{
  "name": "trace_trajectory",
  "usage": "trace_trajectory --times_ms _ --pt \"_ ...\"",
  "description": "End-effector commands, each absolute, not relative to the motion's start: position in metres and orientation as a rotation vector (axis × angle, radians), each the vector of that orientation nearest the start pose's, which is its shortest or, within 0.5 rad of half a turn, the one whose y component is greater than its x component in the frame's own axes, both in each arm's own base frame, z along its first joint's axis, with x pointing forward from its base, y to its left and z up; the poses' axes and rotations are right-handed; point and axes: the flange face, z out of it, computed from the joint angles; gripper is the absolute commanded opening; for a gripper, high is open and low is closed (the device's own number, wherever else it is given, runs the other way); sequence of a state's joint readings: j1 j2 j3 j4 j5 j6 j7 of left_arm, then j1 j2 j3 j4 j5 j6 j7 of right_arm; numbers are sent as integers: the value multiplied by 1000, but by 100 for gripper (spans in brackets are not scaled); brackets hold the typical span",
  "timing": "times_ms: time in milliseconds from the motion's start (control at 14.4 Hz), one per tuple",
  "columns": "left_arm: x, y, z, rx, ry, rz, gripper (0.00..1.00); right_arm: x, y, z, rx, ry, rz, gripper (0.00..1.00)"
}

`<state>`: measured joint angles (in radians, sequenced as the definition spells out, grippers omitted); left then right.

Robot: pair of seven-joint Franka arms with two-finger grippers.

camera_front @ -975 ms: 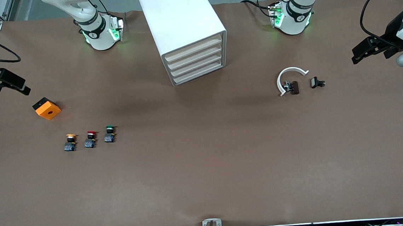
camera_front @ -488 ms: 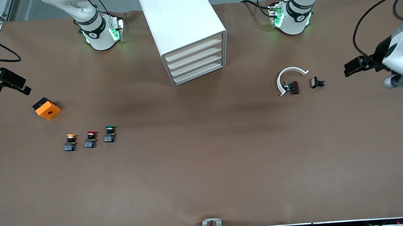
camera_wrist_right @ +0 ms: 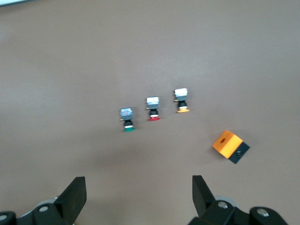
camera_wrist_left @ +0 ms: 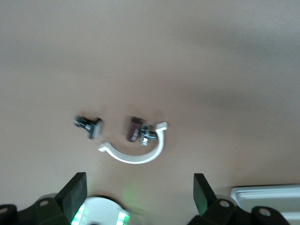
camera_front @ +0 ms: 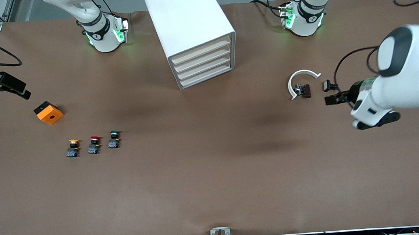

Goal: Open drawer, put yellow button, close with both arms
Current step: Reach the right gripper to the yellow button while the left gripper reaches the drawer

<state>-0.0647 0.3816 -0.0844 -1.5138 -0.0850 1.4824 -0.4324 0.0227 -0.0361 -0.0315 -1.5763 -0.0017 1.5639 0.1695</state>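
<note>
The white cabinet (camera_front: pixel 188 23) stands between the two arm bases, and all of its cream drawer fronts (camera_front: pixel 204 64) are shut. The yellow button (camera_front: pixel 73 148) stands toward the right arm's end of the table, at the end of a row with a red-capped button (camera_front: pixel 93 144) and a green-capped button (camera_front: pixel 114 139). It also shows in the right wrist view (camera_wrist_right: pixel 182 100). My left gripper (camera_front: pixel 331 99) is open and empty in the air, beside a small black clip (camera_front: pixel 329 85); the left wrist view (camera_wrist_left: pixel 138 197) shows the same. My right gripper (camera_front: pixel 21 93) hangs open and empty by the table's end, well above the buttons (camera_wrist_right: pixel 138 197).
An orange block (camera_front: pixel 48 112) lies near the right gripper and shows in the right wrist view (camera_wrist_right: pixel 229 146). A white C-shaped ring (camera_front: pixel 300 79) with a small brown part (camera_front: pixel 305 90) lies toward the left arm's end, also in the left wrist view (camera_wrist_left: pixel 136 152).
The left arm has swung in from the table's end toward the middle, and its gripper now hangs by the black clip. The right arm has barely moved.
</note>
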Motion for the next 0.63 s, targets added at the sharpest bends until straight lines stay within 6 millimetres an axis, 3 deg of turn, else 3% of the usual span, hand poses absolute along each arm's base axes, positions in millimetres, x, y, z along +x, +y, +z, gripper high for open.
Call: trace_trajectory --times_ms 0,139,279,418,557 --pt "628 -158 379 -2906 -699 731 100 558 18 619 -3194 209 29 100" --pt "624 -221 344 -2761 -905 710 100 568 12 582 -3201 219 139 100" --pt "616 -270 316 -2645 -1083 663 100 580 -2 544 -3201 219 218 100" --pt "596 -311 296 -2530 -1220 694 100 588 -27 503 -3201 112 202 100" --pt "588 -326 290 -2329 -1505 773 100 589 -49 462 -3198 31 160 100"
